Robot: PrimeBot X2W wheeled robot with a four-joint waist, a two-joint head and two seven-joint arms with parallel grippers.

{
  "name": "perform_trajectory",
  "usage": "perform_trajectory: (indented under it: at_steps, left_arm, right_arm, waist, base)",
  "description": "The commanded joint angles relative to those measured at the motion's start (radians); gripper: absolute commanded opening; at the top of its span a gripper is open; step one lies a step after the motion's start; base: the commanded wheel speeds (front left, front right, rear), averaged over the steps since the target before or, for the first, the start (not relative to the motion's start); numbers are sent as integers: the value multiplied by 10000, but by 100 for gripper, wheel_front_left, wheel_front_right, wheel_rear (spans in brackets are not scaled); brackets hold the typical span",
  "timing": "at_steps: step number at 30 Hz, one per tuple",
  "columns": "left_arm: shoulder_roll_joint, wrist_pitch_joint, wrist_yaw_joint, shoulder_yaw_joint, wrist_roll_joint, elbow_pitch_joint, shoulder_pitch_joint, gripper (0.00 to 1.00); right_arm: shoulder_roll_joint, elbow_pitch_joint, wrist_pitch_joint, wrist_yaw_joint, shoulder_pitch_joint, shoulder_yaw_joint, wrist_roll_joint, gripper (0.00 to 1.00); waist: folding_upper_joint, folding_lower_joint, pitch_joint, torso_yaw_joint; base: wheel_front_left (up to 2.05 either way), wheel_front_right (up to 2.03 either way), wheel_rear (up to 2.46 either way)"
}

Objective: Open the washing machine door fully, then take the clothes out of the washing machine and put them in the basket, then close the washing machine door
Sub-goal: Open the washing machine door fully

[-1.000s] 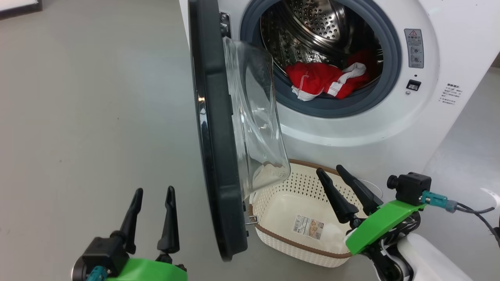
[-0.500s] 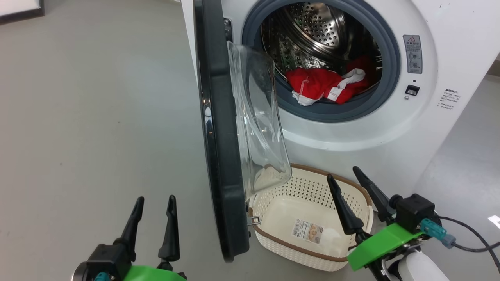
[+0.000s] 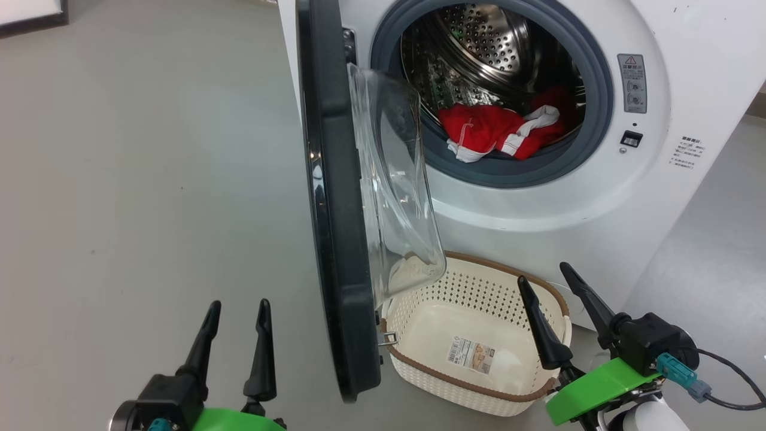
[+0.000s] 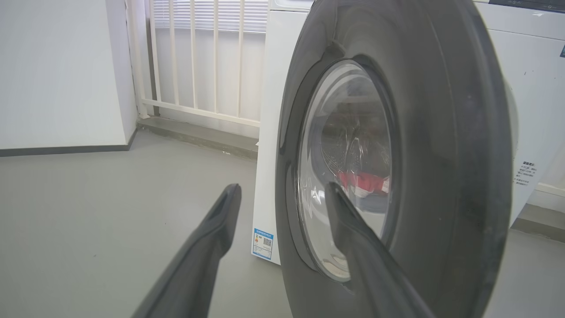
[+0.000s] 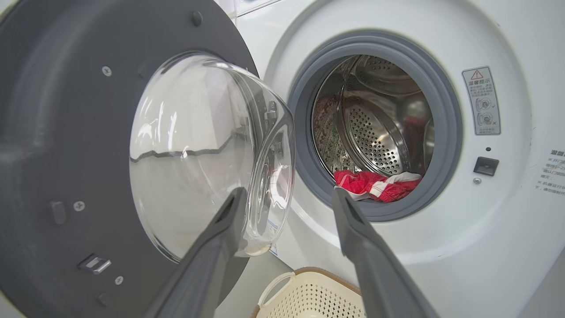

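The washing machine (image 3: 538, 203) stands at the upper right, and its door (image 3: 335, 209) swings out edge-on toward me, glass bowl facing the drum. The red and white clothes (image 3: 497, 129) lie at the drum's front lip and also show in the right wrist view (image 5: 375, 185). Under the door's lower edge, on the floor, sits the cream basket (image 3: 467, 287) with nothing in it but a sticker. My left gripper (image 3: 238, 305) is open, left of the door, facing its black outer rim (image 4: 441, 154). My right gripper (image 3: 543, 274) is open over the basket's right end.
Grey floor (image 3: 149, 179) spreads wide to the left of the door. A white railing (image 4: 194, 57) and a white wall stand beyond the machine's side. A dark cable (image 3: 730, 383) trails from my right wrist. The basket's handle (image 5: 276, 287) lies below the right fingers.
My right gripper has drawn back down and to the right, still open. The camera shifted slightly early on. The left gripper, door and clothes hold still.
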Motion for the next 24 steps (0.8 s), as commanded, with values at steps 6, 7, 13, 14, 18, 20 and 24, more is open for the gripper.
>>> perform_trajectory:
  at_steps: [6, 7, 13, 14, 18, 20, 24]
  left_arm:
    - [54, -61, 21, 268, 60, -252, -77, 100]
    - [52, -61, 22, 269, 56, -246, -72, 100]
    - [45, -61, -10, 307, 29, -168, -74, 100]
    - [44, -61, -12, 315, 33, -164, -75, 100]
    - [40, -61, -18, 260, 76, -146, -80, 0]
    - [37, -61, -20, 225, 90, -149, -92, 0]
    - [35, -61, -55, 263, 18, -352, -156, 0]
  right_arm:
    - [24, -335, -66, 6, -37, 198, 132, 100]
    - [25, -342, -66, 6, -34, 205, 170, 100]
    - [25, -372, -66, 6, 7, 323, 325, 100]
    - [25, -380, -66, 6, 10, 337, 335, 100]
    - [25, -396, -66, 6, -14, 361, 314, 100]
    - [25, -393, -66, 6, -2, 370, 296, 100]
    - [25, -353, -66, 6, 8, 404, 328, 100]
  waist:
    - [-1, 0, -23, -32]
    - [-1, 0, -32, -35]
    - [-1, 0, -52, -47]
    - [-1, 0, -40, -53]
    - [-1, 0, 12, -97]
    - [-1, 0, 17, -127]
    - [-1, 0, -21, -171]
  base:
    - [0, 0, 0]
    - [0, 0, 0]
    - [0, 0, 0]
    - [0, 0, 0]
    - [0, 0, 0]
    - [0, 0, 0]
    - [0, 0, 0]
